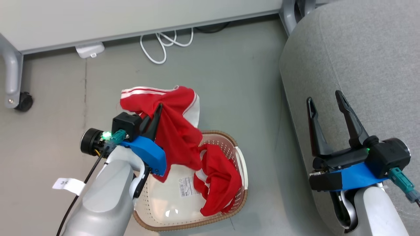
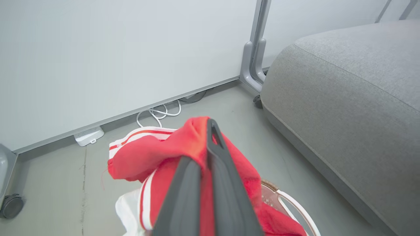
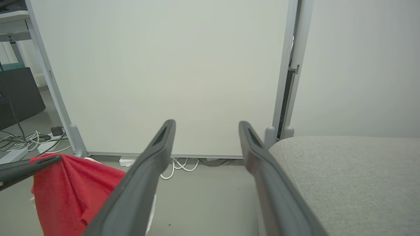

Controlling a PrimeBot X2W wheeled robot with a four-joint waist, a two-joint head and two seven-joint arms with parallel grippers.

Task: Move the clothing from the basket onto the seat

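Observation:
My left gripper (image 1: 158,109) is shut on a red garment with white stripes (image 1: 174,131), which hangs lifted over the basket's far rim. In the left wrist view the same clothing (image 2: 154,150) drapes around the closed fingers (image 2: 213,144). A second red garment (image 1: 218,182) lies inside the cream basket (image 1: 241,164), against its right wall. My right gripper (image 1: 326,98) stands open with nothing in it, over the edge of the grey seat (image 1: 361,55). The right wrist view shows the open fingers (image 3: 164,141), the seat (image 3: 344,177) at right and the lifted garment (image 3: 72,186) at lower left.
A white partition panel (image 1: 98,19) on grey wheeled legs (image 1: 13,82) stands beyond the basket. White cable loops (image 1: 164,46) and a power strip (image 1: 89,49) lie on the floor under it. Bare grey floor separates basket and seat.

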